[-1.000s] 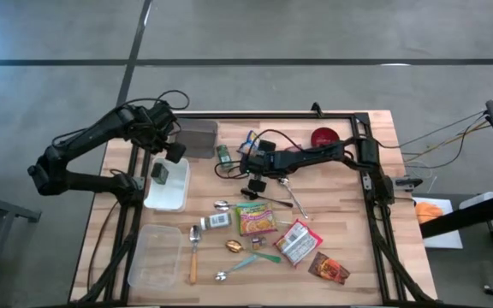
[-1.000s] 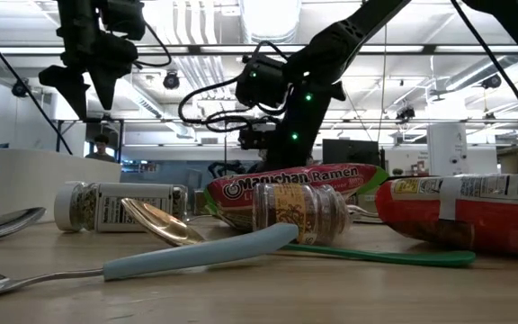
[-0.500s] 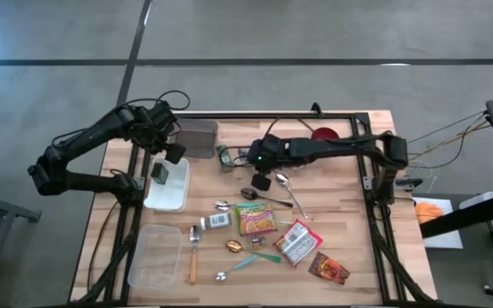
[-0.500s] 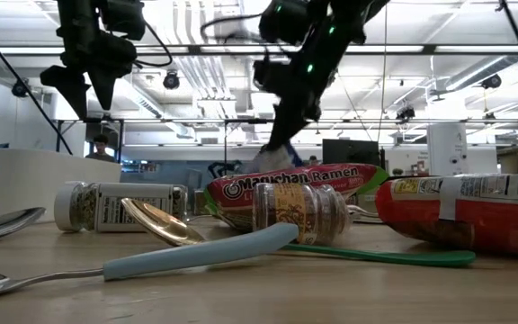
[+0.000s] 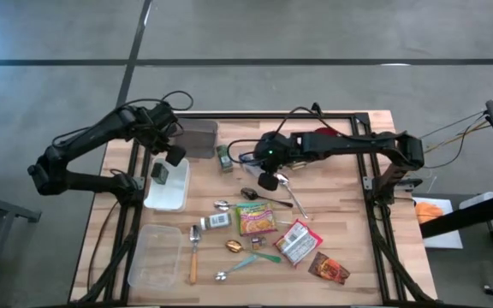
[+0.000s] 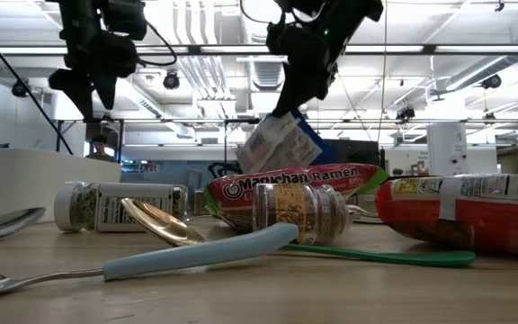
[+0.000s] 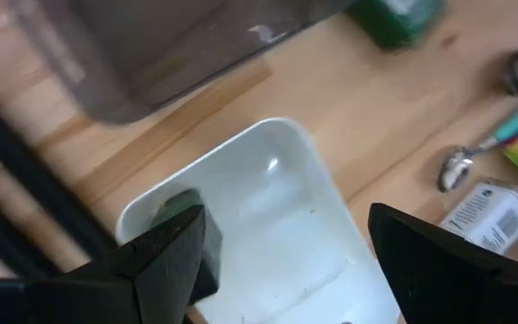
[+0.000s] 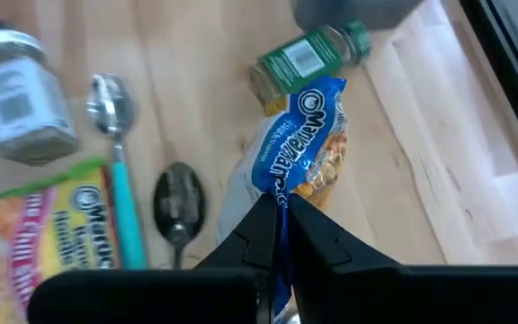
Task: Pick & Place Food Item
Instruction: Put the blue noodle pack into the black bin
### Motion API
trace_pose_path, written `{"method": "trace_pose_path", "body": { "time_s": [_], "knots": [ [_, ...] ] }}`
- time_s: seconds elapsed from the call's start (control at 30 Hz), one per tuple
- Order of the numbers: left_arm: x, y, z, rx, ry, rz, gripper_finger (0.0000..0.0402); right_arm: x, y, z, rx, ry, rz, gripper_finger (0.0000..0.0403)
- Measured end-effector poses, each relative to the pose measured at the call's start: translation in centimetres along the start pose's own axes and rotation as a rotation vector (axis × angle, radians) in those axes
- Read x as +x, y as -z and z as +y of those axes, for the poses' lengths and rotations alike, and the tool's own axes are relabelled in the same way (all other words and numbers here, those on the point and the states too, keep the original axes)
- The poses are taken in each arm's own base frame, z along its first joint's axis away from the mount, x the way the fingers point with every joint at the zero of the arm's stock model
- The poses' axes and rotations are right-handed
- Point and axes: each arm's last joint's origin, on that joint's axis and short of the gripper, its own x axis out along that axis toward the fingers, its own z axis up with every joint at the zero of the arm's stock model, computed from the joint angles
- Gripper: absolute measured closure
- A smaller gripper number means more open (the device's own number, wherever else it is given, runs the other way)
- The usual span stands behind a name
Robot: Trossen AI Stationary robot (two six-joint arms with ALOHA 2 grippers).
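Note:
A blue-and-white noodle packet (image 8: 299, 135) hangs from my right gripper (image 8: 279, 211), which is shut on it above the table's middle (image 5: 268, 169). In the low view the packet (image 6: 277, 142) shows under that gripper (image 6: 299, 85). My left gripper (image 7: 286, 234) stands open, fingers pointing down, above the white container (image 5: 171, 192) at the table's left. A dark green item (image 7: 185, 205) lies in that container, partly hidden by one finger. My right gripper pinches the packet's top edge (image 8: 280, 191) between its two fingers. They come slanting down from the table's right side. The packet hangs tilted below them, and the noodle pack in front hides its lower end in the low view.
A green-capped jar (image 5: 223, 158) lies just beyond the hanging packet, beside a dark grey tub (image 5: 197, 139). Nearer the front lie spoons (image 5: 289, 192), a spice jar (image 5: 216, 221), a green noodle pack (image 5: 256, 219), a red pack (image 5: 296, 242) and a clear tub (image 5: 154, 255). A red bowl (image 5: 323, 135) sits far right.
My right gripper has risen and tipped, drawing back a little toward the table's right, staying shut. The blue-and-white packet has come up with it from low behind the noodle pack and now hangs higher under the fingers.

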Motion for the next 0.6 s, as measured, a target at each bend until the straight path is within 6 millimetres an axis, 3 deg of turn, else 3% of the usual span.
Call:
{"method": "trace_pose_path", "body": {
  "time_s": [0.23,0.4,0.6],
  "knots": [
    [0.9,-1.3,-2.0,0.221,0.201,-0.160,0.0085,-2.5,-0.4,0.1,-0.020,-0.097,-0.054,0.0392],
    [1.3,-2.0,-4.8,0.417,0.303,-0.343,0.0085,-4.8,-0.6,0.1,-0.018,-0.144,-0.109,0.0392],
    [0.4,-1.9,-8.3,0.638,0.399,-0.553,0.0085,-6.5,-0.6,0.2,0.008,-0.159,-0.145,0.0392]
  ]
}}
